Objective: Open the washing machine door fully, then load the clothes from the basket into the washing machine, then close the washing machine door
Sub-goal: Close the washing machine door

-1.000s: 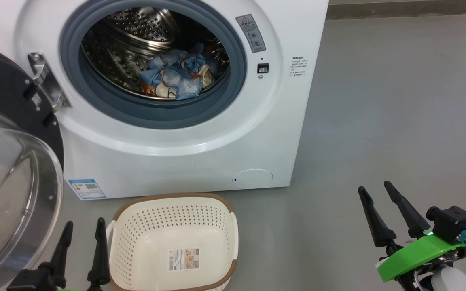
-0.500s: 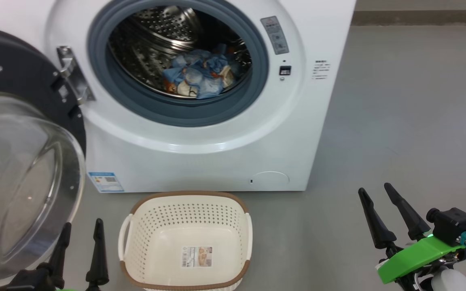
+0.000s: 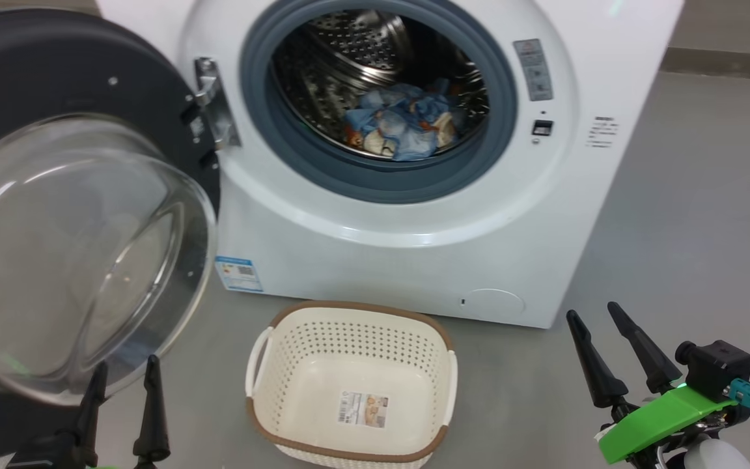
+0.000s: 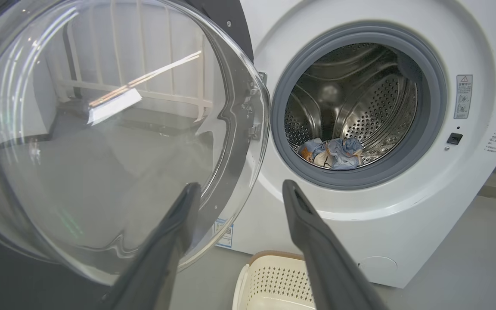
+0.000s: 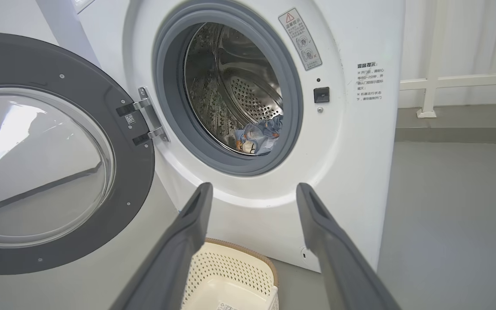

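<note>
The white washing machine (image 3: 414, 260) stands with its door (image 3: 82, 254) swung wide to the left, glass bowl bulging toward me. Light blue clothes (image 3: 407, 124) lie in the steel drum, also seen as clothes (image 4: 332, 153) and clothes (image 5: 258, 135) in the wrist views. The cream basket (image 3: 284, 391) sits on the floor before the machine, holding just a paper label. My left gripper (image 3: 124, 368) is open at the lower left, just under the door's glass. My right gripper (image 3: 593, 312) is open at the lower right, well clear of the machine. Both grippers hold nothing.
Grey floor (image 3: 694, 228) stretches to the right of the machine. A white railing (image 5: 446, 82) runs along the wall behind on the right. The open door (image 5: 50, 155) takes up the space left of the machine.
The head camera has turned left, so machine, door and basket have shifted right in the picture. Both grippers stay open at the picture's bottom corners.
</note>
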### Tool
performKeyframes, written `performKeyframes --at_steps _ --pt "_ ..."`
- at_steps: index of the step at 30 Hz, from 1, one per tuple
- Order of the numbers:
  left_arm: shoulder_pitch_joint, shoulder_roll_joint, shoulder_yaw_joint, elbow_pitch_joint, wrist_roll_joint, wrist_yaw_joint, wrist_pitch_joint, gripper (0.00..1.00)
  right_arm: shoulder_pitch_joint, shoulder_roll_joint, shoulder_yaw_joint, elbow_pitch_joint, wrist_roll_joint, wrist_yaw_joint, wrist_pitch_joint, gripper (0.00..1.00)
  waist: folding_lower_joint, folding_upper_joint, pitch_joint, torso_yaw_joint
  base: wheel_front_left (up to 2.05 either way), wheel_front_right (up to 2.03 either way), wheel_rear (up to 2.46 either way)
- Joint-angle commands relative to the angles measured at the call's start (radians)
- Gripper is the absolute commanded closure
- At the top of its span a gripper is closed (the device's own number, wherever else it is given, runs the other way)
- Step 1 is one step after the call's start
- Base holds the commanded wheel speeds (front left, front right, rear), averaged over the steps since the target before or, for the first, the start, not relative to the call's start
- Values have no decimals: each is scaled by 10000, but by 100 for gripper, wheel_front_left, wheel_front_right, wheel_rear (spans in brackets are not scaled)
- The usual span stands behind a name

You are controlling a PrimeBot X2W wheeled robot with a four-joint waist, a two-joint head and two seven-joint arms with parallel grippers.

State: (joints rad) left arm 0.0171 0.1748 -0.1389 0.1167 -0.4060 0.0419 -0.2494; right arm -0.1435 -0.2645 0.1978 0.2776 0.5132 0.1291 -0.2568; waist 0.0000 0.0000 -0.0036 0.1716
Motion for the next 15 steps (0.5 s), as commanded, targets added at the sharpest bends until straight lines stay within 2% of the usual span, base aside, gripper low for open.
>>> performKeyframes --at_steps 1,15 --pt "-159 204 373 -160 112 143 -78 0 -79 -68 223 -186 103 16 -49 0 0 0 -38 498 0 0 0" --pt "-79 183 421 -198 202 597 -58 0 -25 34 251 -159 116 16 -49 0 0 0 -167 1910 0 0 0"
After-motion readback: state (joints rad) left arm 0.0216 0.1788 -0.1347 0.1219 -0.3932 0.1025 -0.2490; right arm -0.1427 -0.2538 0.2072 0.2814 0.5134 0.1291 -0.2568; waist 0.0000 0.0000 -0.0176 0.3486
